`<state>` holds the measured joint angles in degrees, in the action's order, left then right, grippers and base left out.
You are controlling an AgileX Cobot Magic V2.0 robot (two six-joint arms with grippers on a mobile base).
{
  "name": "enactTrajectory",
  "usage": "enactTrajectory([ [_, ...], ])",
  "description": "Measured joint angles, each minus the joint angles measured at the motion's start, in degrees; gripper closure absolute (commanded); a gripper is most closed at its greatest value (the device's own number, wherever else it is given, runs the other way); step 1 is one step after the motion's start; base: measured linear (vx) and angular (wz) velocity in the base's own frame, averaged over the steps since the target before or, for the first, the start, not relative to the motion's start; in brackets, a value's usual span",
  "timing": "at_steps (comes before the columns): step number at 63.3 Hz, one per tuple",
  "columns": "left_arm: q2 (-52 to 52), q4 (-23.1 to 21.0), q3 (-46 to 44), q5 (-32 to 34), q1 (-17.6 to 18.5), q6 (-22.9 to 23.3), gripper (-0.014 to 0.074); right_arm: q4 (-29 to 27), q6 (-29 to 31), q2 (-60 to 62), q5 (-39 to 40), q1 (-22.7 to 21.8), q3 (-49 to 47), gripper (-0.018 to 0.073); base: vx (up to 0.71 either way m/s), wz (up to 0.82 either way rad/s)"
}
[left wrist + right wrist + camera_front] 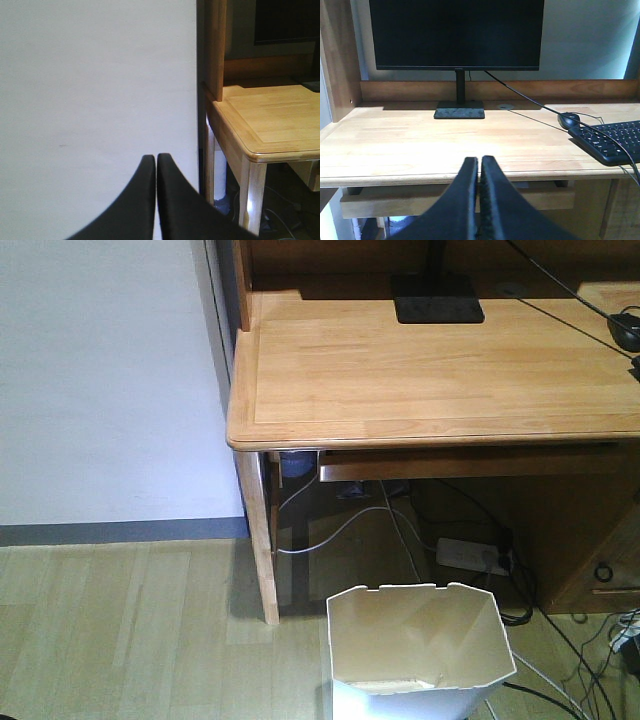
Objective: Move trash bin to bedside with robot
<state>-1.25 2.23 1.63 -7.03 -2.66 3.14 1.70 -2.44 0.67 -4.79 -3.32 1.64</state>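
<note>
By the desk [430, 370]: trash bin [420, 640] upright on floor [120, 630].
Left claw [155, 158]: together, empty.
Right claw [479, 160]: together, empty.

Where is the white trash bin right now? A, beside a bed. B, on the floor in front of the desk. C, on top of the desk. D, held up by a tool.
B: the trash bin stands on the wood floor, just in front of the desk.
</note>
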Motion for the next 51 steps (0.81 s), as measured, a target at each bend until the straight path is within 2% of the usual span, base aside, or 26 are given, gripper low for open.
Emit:
enactTrajectory([
  [35,0.0,0.0,0.0,0.0,0.0,0.0,0.0603,0.0,0.0,0.0,0.0,0.0,0.0,0.0568,0.0,0.0],
  [51,0.0,0.0,0.0,0.0,0.0,0.0,0.0603,0.0,0.0,0.0,-0.1,1.3,0.0,0.0568,0.0,0.0],
])
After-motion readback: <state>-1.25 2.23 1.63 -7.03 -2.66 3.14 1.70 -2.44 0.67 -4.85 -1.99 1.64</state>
